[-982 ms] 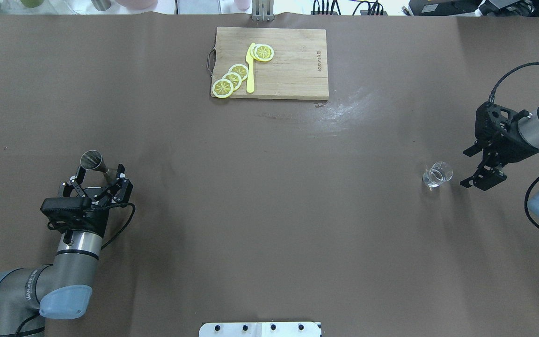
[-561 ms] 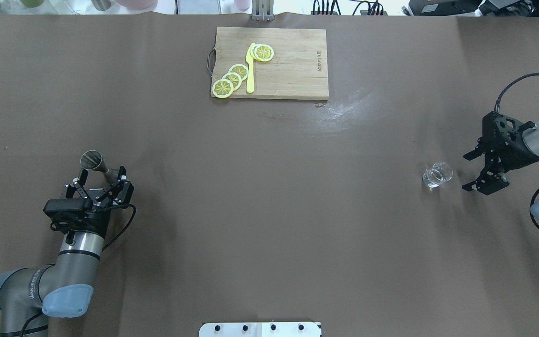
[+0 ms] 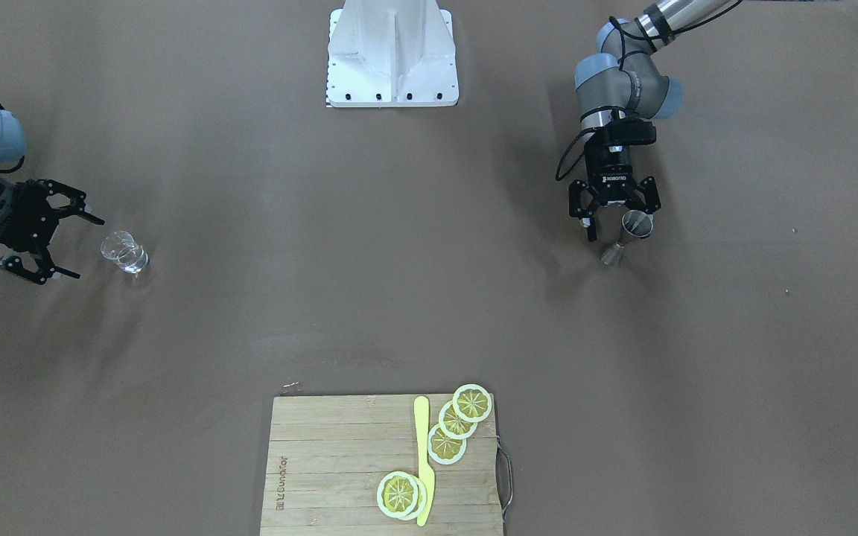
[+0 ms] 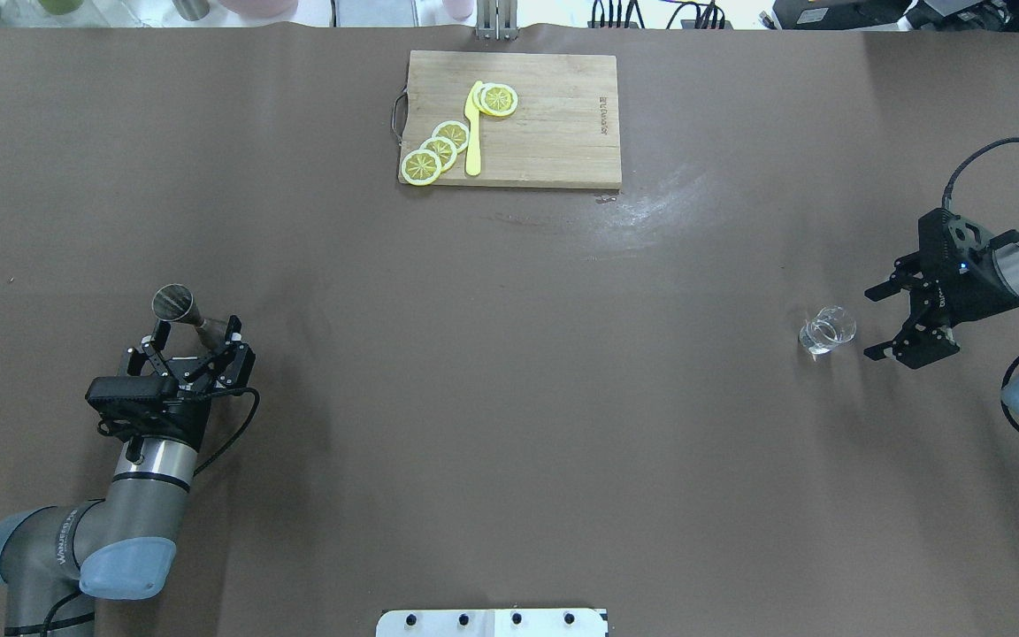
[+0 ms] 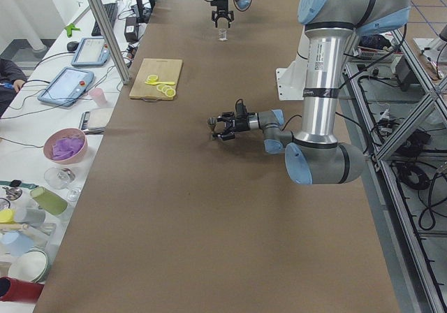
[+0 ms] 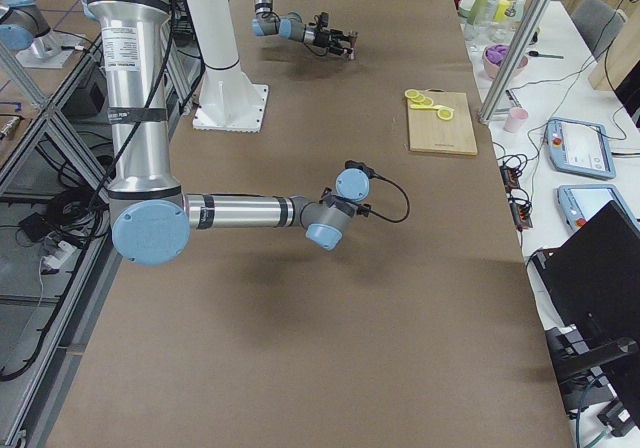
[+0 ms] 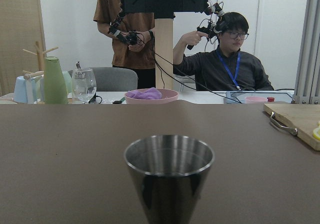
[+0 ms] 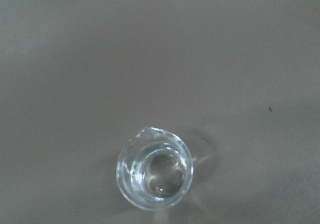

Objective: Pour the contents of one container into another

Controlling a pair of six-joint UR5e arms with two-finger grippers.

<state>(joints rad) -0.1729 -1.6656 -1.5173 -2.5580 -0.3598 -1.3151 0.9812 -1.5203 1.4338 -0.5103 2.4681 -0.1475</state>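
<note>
A small steel jigger (image 4: 180, 309) stands upright near the table's left side; the left wrist view shows its rim and cup (image 7: 169, 176) close up and centred. My left gripper (image 4: 196, 333) is open, a finger on each side of the jigger (image 3: 626, 237), not closed on it. A small clear glass beaker (image 4: 826, 329) holding clear liquid stands on the right side. My right gripper (image 4: 870, 323) is open just to its right, apart from it, with the fingers pointing at it. The right wrist view looks down into the beaker (image 8: 155, 174).
A wooden cutting board (image 4: 554, 133) lies at the far middle with lemon slices (image 4: 439, 149) and a yellow knife (image 4: 473, 133) on it. The robot's white base plate (image 4: 492, 622) is at the near edge. Cups and bowls (image 5: 64, 147) stand on a side desk.
My right gripper has swung down and tilted slightly, its open fingers now facing the beaker. My left gripper shifted very slightly around the jigger. Jigger and beaker have not moved.
</note>
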